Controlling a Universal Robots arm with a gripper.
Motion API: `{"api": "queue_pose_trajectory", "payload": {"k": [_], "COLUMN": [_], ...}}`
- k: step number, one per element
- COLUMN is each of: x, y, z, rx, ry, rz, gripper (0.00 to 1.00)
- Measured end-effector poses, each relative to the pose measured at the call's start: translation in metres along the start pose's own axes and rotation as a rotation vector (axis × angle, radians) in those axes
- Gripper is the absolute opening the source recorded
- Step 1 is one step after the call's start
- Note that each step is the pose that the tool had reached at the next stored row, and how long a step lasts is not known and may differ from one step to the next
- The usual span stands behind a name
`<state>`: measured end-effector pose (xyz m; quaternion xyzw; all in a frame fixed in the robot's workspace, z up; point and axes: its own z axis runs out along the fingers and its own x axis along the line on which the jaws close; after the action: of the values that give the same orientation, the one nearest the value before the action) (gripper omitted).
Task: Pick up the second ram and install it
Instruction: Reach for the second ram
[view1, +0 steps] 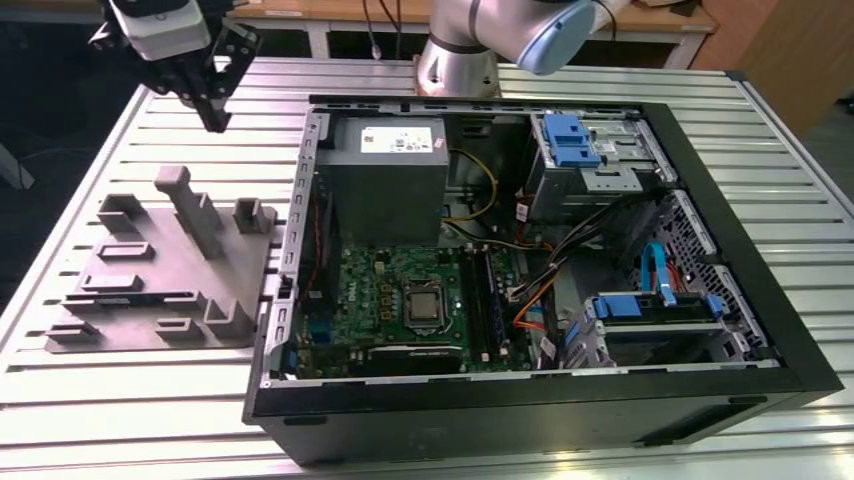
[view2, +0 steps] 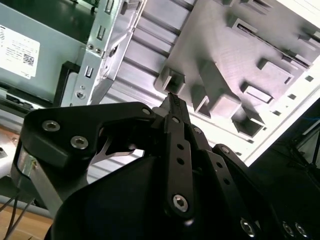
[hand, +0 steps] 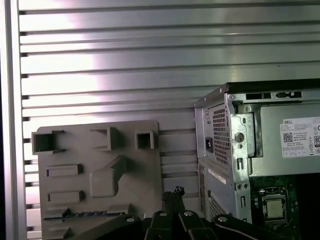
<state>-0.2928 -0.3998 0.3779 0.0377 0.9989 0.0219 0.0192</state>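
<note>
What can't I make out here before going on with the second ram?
Second ram, first wrist view: likely the dark strip along the edge of the fixture plate, too thin to confirm.
Memory slots, exterior view: too dark and small to tell whether any holds a stick.
Second wrist view: the gripper hides part of the plate.

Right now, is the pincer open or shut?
Shut: in the second wrist view the pincer has its tips touching, nothing held.

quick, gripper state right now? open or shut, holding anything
Gripper: shut, fingertips pressed together, holding nothing, near the grey plastic fixture plate.
</note>
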Motion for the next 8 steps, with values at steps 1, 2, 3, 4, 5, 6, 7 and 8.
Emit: {"api": "queue_pose_trajectory", "payload": {"k": [1, 2, 3, 4, 5, 6, 7, 8], "x": [0.0016, 0.0031, 0.0045, 0.0062, 0.0078, 0.0095, 0.0115, 0.0135], "y": [-0.0004, -0.0008, -0.0014, -0.002, -0.0027, -0.0034, -0.0041, -0.0049], "z": [0.0009, 0.0018, 0.0026, 0.0037, 0.0047, 0.0058, 0.0068, 0.0078], "rx": [-0.0001, -0.0001, -0.0001, -0.0002, -0.0001, -0.0001, -0.0002, -0.0001], "ry": [0.0, -0.0001, -0.0001, -0.0002, -0.0001, -0.0001, -0.0002, 0.0], "rz": [0.0, 0.0, 0.0, 0.0, 0.0, 0.0, 0.0, 0.0], "gripper": [0.1, 0.1, 0.1, 0.1, 0.1, 0.1, 0.1, 0.1]}}
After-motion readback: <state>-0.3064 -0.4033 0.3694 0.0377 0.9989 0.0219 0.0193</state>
